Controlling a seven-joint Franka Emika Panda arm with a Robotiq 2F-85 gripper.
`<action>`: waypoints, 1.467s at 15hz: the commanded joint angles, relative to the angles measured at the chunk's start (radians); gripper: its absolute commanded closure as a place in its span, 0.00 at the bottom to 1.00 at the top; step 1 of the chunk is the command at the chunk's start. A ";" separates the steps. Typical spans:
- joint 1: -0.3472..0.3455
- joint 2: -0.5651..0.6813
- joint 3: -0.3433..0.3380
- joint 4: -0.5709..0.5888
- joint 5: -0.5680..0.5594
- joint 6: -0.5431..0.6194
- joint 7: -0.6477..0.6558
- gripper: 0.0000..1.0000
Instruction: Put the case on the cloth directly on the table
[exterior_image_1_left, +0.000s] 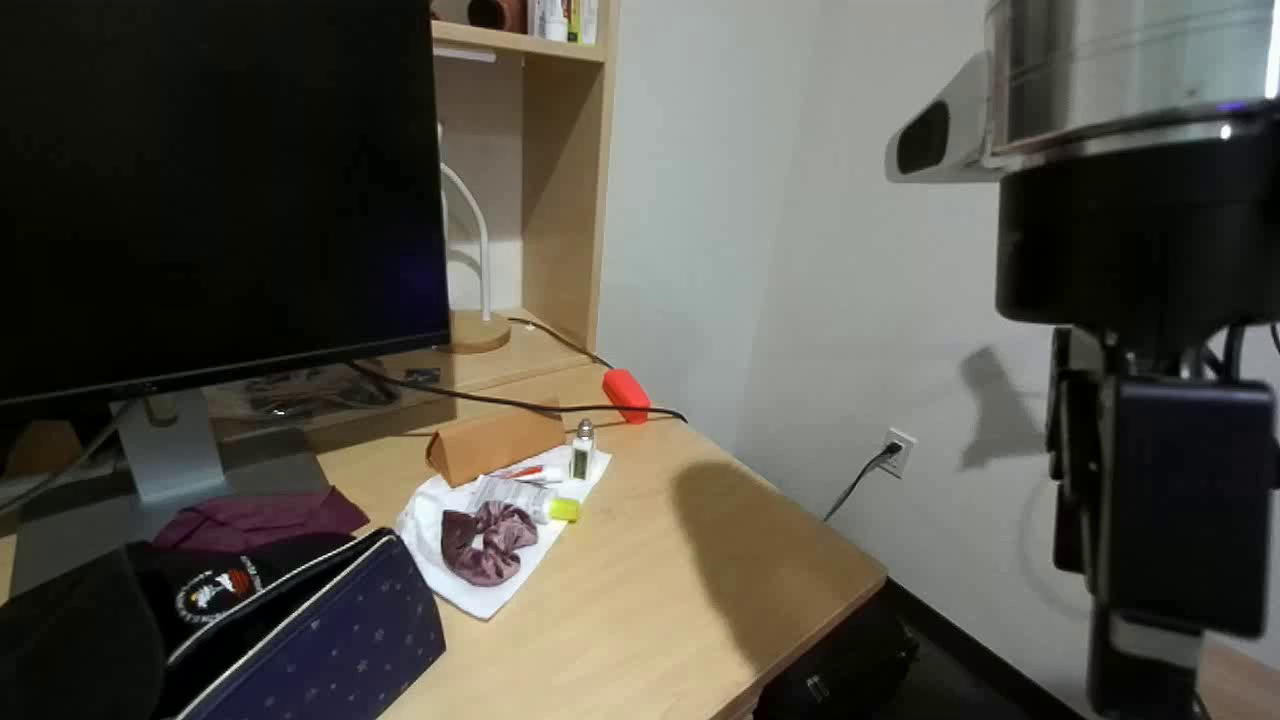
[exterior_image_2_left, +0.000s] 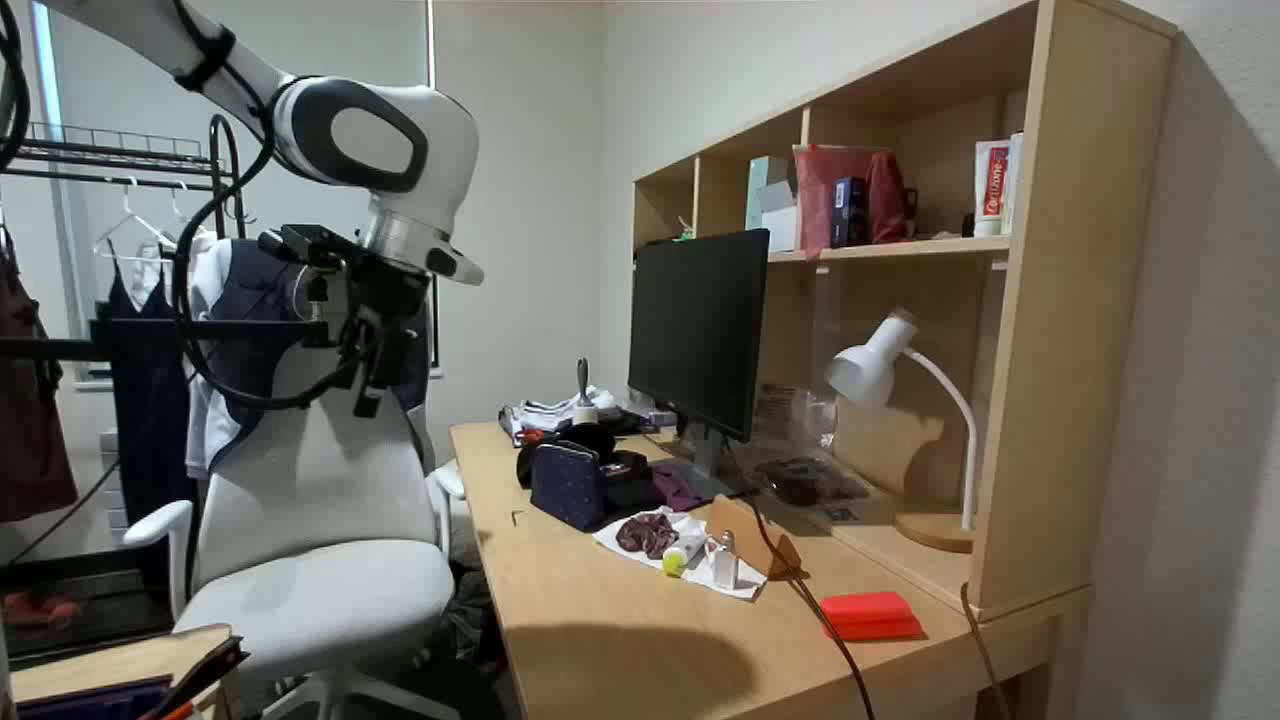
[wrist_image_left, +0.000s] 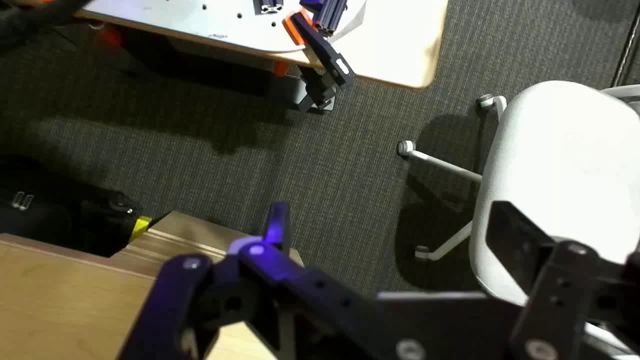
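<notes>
Tan triangular-prism case (exterior_image_1_left: 500, 445), smooth-skinned, lies toward the back edge of the desk (exterior_image_1_left: 620, 590), along the wrinkled white cloth (exterior_image_1_left: 430, 512) bearing a velvety scrunchie (exterior_image_1_left: 490, 567); their overlap is unclear. Likely light and stiff, it should suit a pinch across its sloping sides. Beyond the desk's front edge, the gripper (wrist_image_left: 392, 220) holds its fingers spread.

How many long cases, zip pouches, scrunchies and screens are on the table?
Long cases: 2, tan-brown triangular case, red boxy case
Zip pouches: 1, dark blue patterned pouch
Scrunchies: 1, mauve velvety scrunchie
Screens: 1, black flat monitor
Total: 5
</notes>
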 joint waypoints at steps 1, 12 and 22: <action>-0.014 -0.001 0.011 0.002 0.004 -0.005 -0.005 0.00; -0.073 0.478 -0.041 0.368 -0.130 0.064 -0.172 0.00; -0.088 0.654 -0.033 0.580 -0.188 0.079 -0.146 0.00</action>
